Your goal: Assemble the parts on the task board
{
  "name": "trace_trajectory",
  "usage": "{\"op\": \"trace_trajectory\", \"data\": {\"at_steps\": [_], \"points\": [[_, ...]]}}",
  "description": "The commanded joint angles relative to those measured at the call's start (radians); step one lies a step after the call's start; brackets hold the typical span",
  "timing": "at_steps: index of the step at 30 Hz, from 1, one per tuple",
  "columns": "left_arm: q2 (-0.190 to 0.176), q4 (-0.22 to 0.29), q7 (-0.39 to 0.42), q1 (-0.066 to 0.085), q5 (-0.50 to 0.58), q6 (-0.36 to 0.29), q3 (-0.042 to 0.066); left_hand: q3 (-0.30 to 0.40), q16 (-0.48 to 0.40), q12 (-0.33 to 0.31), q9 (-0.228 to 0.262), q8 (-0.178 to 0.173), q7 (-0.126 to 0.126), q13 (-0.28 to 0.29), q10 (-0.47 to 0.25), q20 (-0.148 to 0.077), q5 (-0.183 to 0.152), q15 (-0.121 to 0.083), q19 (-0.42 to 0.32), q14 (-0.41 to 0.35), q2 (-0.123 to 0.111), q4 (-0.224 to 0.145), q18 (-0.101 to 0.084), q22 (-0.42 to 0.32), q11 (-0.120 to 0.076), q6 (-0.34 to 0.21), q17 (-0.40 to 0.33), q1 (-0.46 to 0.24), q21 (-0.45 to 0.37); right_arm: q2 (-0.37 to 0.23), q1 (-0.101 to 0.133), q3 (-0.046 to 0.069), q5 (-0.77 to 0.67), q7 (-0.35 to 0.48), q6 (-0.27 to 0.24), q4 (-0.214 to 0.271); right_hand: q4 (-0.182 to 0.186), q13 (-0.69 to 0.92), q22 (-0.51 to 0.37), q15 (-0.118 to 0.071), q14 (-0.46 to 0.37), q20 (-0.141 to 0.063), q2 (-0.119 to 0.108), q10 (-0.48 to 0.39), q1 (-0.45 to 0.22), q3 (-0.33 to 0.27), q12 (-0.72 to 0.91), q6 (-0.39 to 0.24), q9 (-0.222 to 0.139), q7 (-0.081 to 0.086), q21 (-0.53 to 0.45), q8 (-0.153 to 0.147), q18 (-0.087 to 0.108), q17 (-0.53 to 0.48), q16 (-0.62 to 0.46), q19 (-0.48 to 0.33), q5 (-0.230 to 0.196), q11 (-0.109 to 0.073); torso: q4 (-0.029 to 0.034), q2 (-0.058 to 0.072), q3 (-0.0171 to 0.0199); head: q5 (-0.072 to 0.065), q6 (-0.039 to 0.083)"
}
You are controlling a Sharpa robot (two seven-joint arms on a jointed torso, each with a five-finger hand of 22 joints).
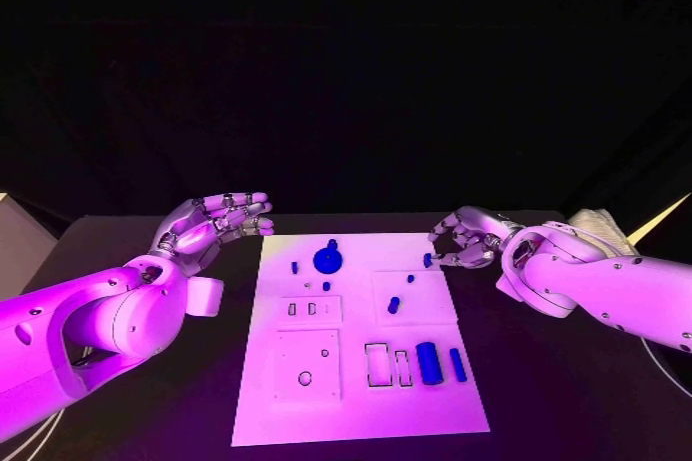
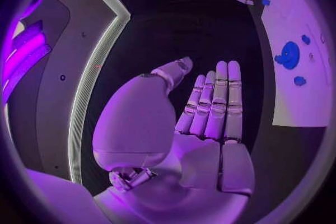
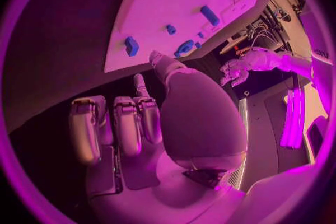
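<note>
- Our left hand (image 1: 216, 224) hovers off the board's (image 1: 361, 401) far-left corner, at about ten o'clock from its middle. Its fingers are straight and apart, and it holds nothing.
- Our right hand (image 1: 464, 239) sits at the far-right corner, at about two o'clock. Its fingers are curled in. A small blue part (image 1: 428, 260) lies at the board's edge just beside them, but we cannot tell whether the fingers touch or hold it.
- The board lies mid-bench. A round blue part (image 1: 327, 259) sits at twelve o'clock, a short peg (image 1: 394, 304) near the centre, and a thick cylinder (image 1: 428, 363) with a thin bar (image 1: 457, 365) at five o'clock, beside two empty slots (image 1: 388, 366).
- We judge the step to be a first pick at the right edge.
- To do it well, we should come down on the small part squarely, pinch it across its narrow sides, and lift straight up so that it does not slide off the board's edge.
- We should keep the left hand off the board until a part needs steadying.
</note>
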Motion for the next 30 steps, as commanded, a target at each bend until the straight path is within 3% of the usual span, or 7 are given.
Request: {"op": "trace_trajectory", "data": {"at_steps": [1, 7, 20, 30], "points": [[0.001, 0.001, 0.002, 0.001, 0.002, 0.022, 0.001, 0.006, 0.002, 0.005, 0.001, 0.000, 0.019, 0.001, -0.007, 0.002, 0.000, -0.002, -0.007, -0.008, 0.005, 0.003, -0.001, 0.001, 0.001, -0.006, 0.001, -0.008, 0.006, 0.015, -0.005, 0.000, -0.025, 0.024, 0.022, -0.018, -0.008, 0.232, 0.224, 0.009, 0.104, 0.010, -0.002, 0.078, 0.013, 0.001, -0.003, -0.010, -0.001, 0.001, -0.004, -0.004, -0.001, 0.263, 0.004, 0.078, 0.000, 0.004, 0.0007, -0.001, -0.0019, -0.001, -0.004], [-0.002, 0.004, 0.001, 0.001, 0.002, 0.023, 0.001, 0.006, 0.002, 0.005, 0.001, 0.000, 0.019, 0.001, -0.007, 0.002, 0.000, -0.002, -0.007, -0.008, 0.005, 0.003, -0.001, 0.001, 0.001, -0.006, 0.001, -0.008, 0.006, 0.036, -0.021, 0.000, -0.052, 0.022, 0.018, -0.052, -0.017, 0.232, 0.224, 0.009, 0.104, 0.010, -0.002, 0.077, 0.025, 0.005, -0.004, -0.013, -0.002, 0.001, -0.005, -0.006, -0.001, 0.263, 0.004, 0.078, 0.004, 0.004, 0.0010, -0.001, -0.0025, -0.004, -0.006], [-0.007, 0.005, 0.002, 0.001, 0.000, 0.021, 0.001, 0.007, 0.003, 0.005, 0.002, 0.000, 0.019, 0.000, -0.007, 0.002, 0.001, -0.002, -0.008, -0.009, 0.005, 0.002, 0.000, 0.002, 0.001, -0.007, 0.002, -0.006, 0.008, 0.063, -0.034, 0.000, -0.067, 0.013, 0.015, -0.089, -0.024, 0.232, 0.224, 0.010, 0.104, 0.010, 0.002, 0.078, 0.035, 0.011, -0.003, -0.013, -0.002, 0.002, -0.005, -0.006, -0.001, 0.263, 0.004, 0.078, 0.009, 0.005, -0.0007, -0.001, 0.0005, -0.003, -0.015], [-0.006, 0.002, 0.002, 0.001, 0.000, 0.022, 0.001, 0.007, 0.003, 0.005, 0.002, 0.000, 0.019, 0.000, -0.007, 0.002, 0.001, -0.002, -0.008, -0.009, 0.005, 0.002, 0.000, 0.002, 0.001, -0.007, 0.002, -0.006, 0.008, 0.082, -0.040, 0.000, -0.065, 0.013, -0.001, -0.117, -0.028, 0.239, 0.232, 0.011, 0.104, 0.011, 0.025, 0.084, 0.040, 0.038, 0.005, 0.005, 0.001, 0.005, 0.004, 0.000, -0.004, 0.263, 0.004, 0.083, 0.020, 0.006, -0.0005, -0.002, 0.0013, -0.006, -0.015]]}}
